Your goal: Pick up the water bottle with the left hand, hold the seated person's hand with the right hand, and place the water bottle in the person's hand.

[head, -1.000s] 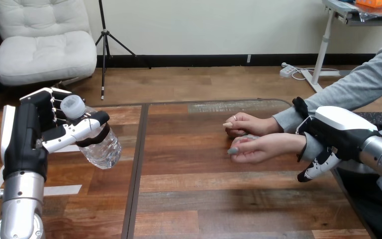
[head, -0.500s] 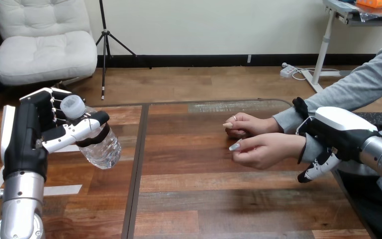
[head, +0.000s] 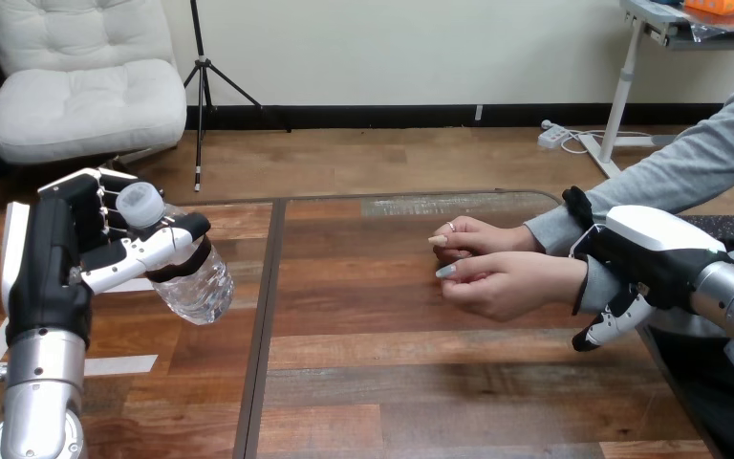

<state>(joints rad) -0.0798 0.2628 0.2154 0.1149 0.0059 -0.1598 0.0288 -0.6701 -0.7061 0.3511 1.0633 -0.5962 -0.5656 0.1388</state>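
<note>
On my left hand the fingers clench the water bottle; my right hand wraps the person's wrist. Tilted, the bottle could slip mid-carry.

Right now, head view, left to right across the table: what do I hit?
left hand → water bottle gripped in it → person's hands, one behind the other → right hand, curled round the person's wrist

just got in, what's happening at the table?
The robot's left hand holds a clear plastic water bottle with a white cap, tilted above the wooden table's left side. Its right hand is curled round the person's grey-sleeved wrist at the right. The person's nearer hand is empty, well apart from the bottle.
</note>
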